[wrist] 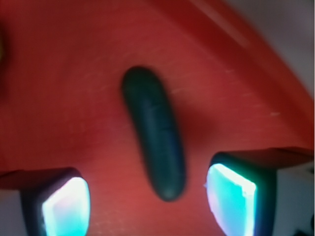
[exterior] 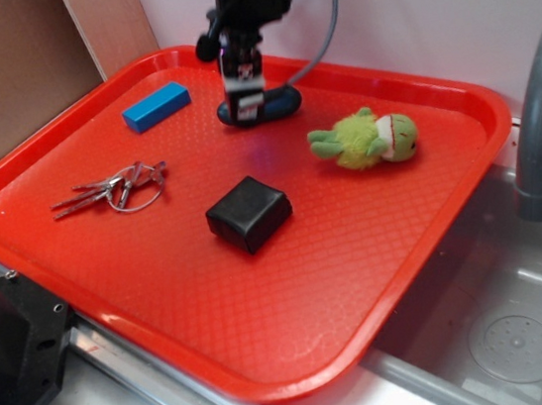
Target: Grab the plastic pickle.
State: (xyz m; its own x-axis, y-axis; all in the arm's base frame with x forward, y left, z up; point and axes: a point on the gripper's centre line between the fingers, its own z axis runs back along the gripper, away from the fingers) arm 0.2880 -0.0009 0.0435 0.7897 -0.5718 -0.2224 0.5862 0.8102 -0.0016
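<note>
Nearest the exterior camera lies the front rim of the red tray [exterior: 275,387], which sits partly over a sink [exterior: 508,331] with a grey faucet [exterior: 540,117] at the right. Further in come the black box [exterior: 248,212], then the keys [exterior: 114,189] to the left and the green plush toy [exterior: 368,140] to the right, then the blue block [exterior: 155,106]. At the far edge, just inside the rim, lies the pickle [exterior: 283,104], with the end effector [exterior: 244,101] standing directly over it. In the wrist view the end effector [wrist: 147,199] is spread wide and grips nothing: one pad [wrist: 66,206] shows on each side of the pickle [wrist: 155,132], whose near end lies in the gap between them, touching neither. The pickle runs away from the camera, roughly crosswise to the closing line, so the jaws would meet its long flanks. It looks light and stiff, but the glossy, rounded skin is probably slippery and could squirt out endwise or roll if pinched near a tip. The better hold, by my judgement, is across the middle of its length, low enough that the pads close on the widest part.
</note>
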